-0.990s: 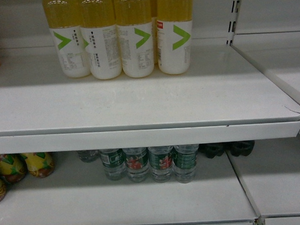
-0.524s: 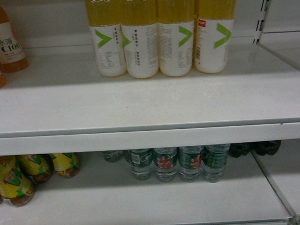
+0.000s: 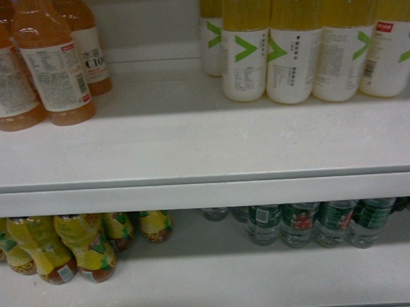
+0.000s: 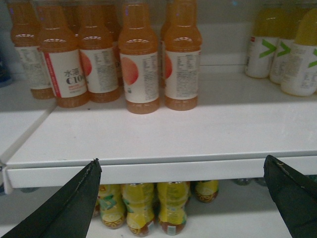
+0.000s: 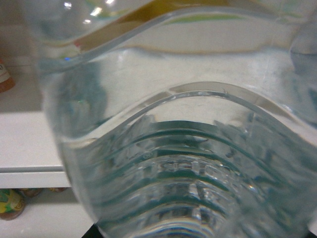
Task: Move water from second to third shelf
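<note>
the water bottle (image 5: 188,148) fills the right wrist view, seemingly held in the right jaws, though they are hidden. the left jaws gape wide, empty. next: set it on the upper shelf (image 3: 191,144).

I see white shelves (image 3: 191,151). Orange btls (image 3: 52,72) w/ white labels at upper shelf's left edge; yellow btls (image 3: 289,48) w/ white labels, green chevrons at right. Below: yellow-wrapped btls (image 3: 86,243), clear ribbed water (image 3: 300,224) w/ green-red labels. Left tool (image 4: 183,198) black.

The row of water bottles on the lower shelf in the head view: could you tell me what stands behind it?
Behind the water bottles, two more clear bottles show at the left; the upper shelf's front edge hides anything else.
</note>
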Motion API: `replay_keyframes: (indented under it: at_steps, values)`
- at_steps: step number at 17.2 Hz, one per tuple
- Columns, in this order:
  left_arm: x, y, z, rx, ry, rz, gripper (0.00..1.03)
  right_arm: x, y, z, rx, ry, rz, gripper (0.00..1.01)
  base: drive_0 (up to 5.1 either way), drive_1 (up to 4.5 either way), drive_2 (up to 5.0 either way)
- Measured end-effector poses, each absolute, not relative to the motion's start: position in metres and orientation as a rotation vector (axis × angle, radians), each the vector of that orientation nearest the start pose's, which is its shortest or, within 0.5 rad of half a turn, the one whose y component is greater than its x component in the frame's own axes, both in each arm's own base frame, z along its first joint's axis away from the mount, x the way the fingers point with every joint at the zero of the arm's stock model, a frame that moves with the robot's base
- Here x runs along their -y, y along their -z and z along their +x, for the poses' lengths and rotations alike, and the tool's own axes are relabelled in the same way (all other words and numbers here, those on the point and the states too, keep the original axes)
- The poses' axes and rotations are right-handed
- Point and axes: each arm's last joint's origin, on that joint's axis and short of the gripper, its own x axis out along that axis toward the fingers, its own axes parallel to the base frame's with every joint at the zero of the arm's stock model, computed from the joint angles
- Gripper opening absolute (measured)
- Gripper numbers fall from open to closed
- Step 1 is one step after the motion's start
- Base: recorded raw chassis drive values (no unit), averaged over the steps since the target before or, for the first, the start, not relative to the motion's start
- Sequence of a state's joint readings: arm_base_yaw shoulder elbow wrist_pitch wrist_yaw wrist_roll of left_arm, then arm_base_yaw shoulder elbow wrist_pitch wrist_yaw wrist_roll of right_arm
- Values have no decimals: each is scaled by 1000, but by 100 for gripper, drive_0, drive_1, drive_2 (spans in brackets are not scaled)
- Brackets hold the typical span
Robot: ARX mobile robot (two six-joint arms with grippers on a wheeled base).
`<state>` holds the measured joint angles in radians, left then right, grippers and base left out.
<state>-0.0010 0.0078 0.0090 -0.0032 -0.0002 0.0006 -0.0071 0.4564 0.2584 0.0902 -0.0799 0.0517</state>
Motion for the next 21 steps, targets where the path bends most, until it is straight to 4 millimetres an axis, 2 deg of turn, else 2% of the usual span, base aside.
replay_keyframes:
  at_steps: [21]
  values:
    - [0,-166,98,-2,1,1,98,-1,-221,131,-105,-72,56,40,-500,246,246]
